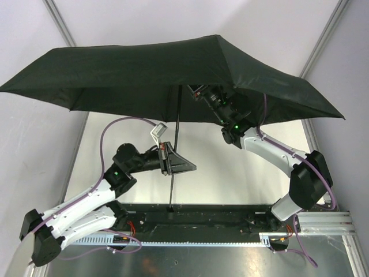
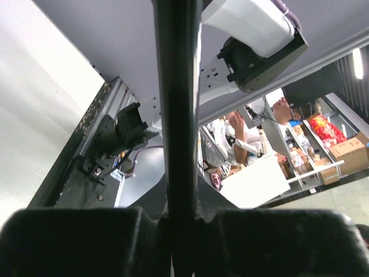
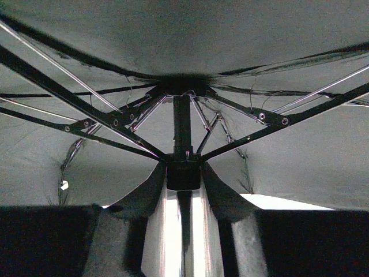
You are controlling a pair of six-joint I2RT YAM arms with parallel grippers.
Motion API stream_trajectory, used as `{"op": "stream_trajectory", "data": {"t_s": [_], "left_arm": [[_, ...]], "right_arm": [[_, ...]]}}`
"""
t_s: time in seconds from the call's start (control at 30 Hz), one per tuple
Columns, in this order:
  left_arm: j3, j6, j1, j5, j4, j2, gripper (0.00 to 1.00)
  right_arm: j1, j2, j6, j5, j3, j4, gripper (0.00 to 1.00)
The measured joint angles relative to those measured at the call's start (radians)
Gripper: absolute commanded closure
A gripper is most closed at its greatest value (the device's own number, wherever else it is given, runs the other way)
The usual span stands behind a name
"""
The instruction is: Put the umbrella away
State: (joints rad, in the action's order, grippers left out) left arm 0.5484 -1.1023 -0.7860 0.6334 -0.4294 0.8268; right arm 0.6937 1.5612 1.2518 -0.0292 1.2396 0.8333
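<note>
Left gripper (image 1: pixel 174 158): clamped on the shaft (image 1: pixel 176 130), centre frame, above the handle (image 1: pixel 171 209).
Right gripper (image 3: pixel 184 231): straddles the slider (image 3: pixel 183 173); you cannot tell whether it grips.
Umbrella (image 1: pixel 173 69): fully open, spanning the upper frame.
Remaining: you likely have everything to do, collapsing, folding, stowing.

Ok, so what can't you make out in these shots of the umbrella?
Right wrist view: right gripper pads blurred, so its grip on the umbrella slider is unclear.
Top view: the canopy hides the far end of the table and that gripper's fingertips.
Left wrist view: canopy and handle cut off by frame edges.
</note>
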Motion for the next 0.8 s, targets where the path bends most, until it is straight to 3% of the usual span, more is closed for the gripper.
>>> {"op": "stream_trajectory", "data": {"t_s": [0.27,0.47,0.8], "left_arm": [[0.093,-0.024,0.209,0.344,-0.003,0.170,1.00],[0.256,-0.031,0.268,0.546,-0.013,0.324,1.00],[0.390,0.000,0.285,0.636,-0.056,0.492,1.00]], "right_arm": [[-0.032,-0.035,-0.076,0.086,0.000,-0.127,1.00],[-0.088,-0.103,-0.163,0.110,0.000,-0.136,1.00],[-0.087,-0.126,-0.526,0.185,0.005,-0.116,1.00]]}}
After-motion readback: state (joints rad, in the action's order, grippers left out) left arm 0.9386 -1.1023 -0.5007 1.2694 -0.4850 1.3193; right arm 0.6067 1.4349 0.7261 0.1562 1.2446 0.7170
